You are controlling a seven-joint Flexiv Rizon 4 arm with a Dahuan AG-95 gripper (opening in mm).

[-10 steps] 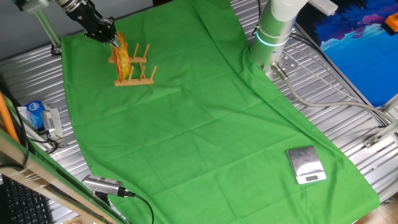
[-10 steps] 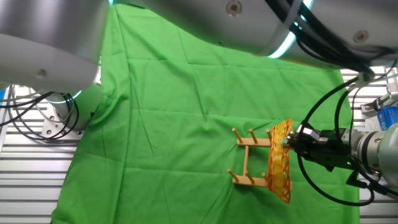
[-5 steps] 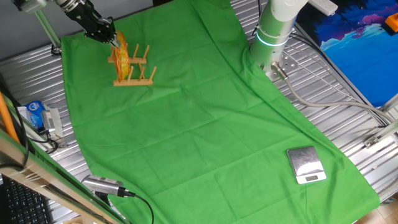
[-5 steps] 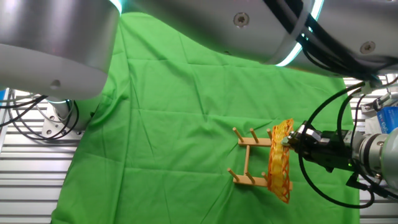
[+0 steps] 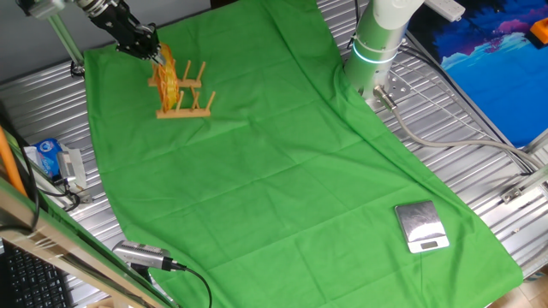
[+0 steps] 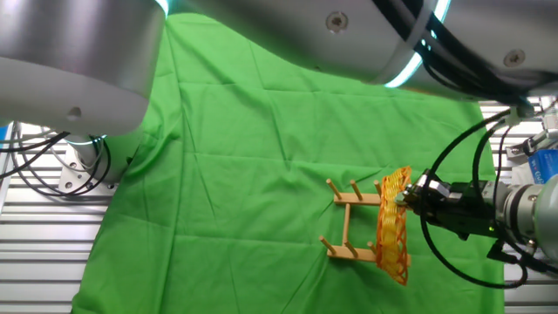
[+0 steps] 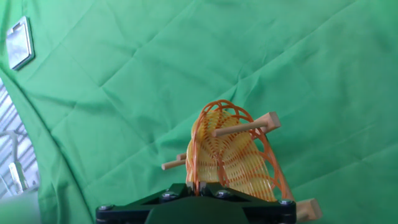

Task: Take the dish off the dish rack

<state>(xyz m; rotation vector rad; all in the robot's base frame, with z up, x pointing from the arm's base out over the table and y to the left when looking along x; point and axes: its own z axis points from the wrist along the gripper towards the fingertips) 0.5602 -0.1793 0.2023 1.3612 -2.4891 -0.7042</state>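
glossy white-grey arm (image 6: 78,65) with glowing cyan joint rings, black gripper (image 6: 417,197), looping black cables

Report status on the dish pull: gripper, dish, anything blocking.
Gripper at the dish rim, apparently shut on it. Dish upright on edge in the dish rack, between pegs. Nothing blocking on the green cloth.
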